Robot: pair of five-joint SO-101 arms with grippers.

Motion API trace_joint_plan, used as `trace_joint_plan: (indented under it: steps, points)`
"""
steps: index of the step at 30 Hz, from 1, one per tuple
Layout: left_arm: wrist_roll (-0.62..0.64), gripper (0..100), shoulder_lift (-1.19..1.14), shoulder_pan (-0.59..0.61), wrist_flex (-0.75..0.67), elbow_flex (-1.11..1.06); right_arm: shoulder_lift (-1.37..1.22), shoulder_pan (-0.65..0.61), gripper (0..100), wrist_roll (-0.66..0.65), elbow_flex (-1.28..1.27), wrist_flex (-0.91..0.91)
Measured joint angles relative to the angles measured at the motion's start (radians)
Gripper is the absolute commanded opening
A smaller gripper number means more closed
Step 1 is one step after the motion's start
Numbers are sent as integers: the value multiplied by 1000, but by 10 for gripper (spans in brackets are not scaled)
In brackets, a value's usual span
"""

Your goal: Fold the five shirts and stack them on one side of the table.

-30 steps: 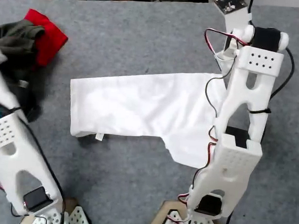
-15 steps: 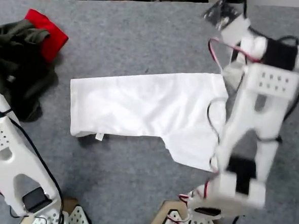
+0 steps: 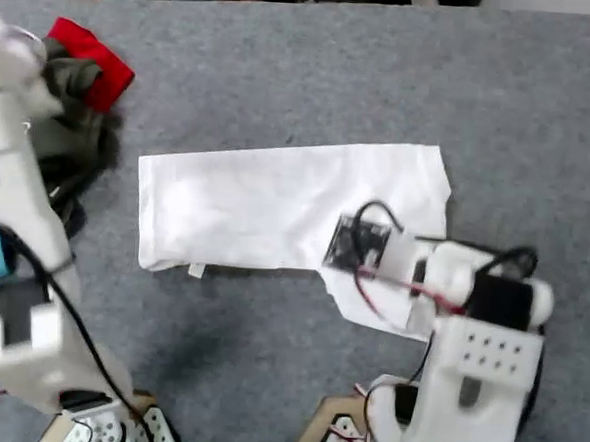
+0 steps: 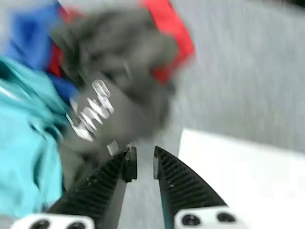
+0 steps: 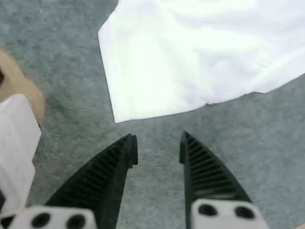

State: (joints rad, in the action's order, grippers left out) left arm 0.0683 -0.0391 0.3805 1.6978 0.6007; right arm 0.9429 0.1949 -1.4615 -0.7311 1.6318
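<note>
High view showed the white shirt (image 3: 266,204) lying flat in the middle of the grey table (image 3: 285,60). Its long axis ran side to side, and one sleeve poked toward the arms' bases at its right end. And there was the right arm, parked over that sleeve corner! In its wrist view the right gripper (image 5: 157,138) hung over bare table, jaws moderately apart and holding nothing, with the shirt's edge just ahead of the fingertips. Far to the left, the left gripper (image 4: 143,151) sat above the pile of unfolded shirts (image 3: 78,78). Its jaws were only a narrow slit apart and empty, the dark grey shirt (image 4: 119,71) just beyond the tips. By my reckoning the right arm was the nearer one for the next fold of the white shirt.
</note>
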Motion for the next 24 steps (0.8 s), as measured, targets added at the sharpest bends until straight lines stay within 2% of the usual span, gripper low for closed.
trace_joint_plan:
  steps: [2,5,9,13,19,24]
  points:
    - [0,93,126,-20,-120,-273,32,6,156,11,-83,-86]
    - [0,141,278,-86,-367,-671,35,14,26,104,-112,-244]
    - [41,166,350,-203,-612,-1011,-61,15,18,235,-80,-402]
    - [94,166,301,-258,-720,-1068,-284,11,14,345,61,-436]
    - [190,165,18,-298,-807,-1053,-736,-12,14,509,319,-483]
    - [218,59,-198,-302,-822,-941,-1099,-14,14,595,554,-557]
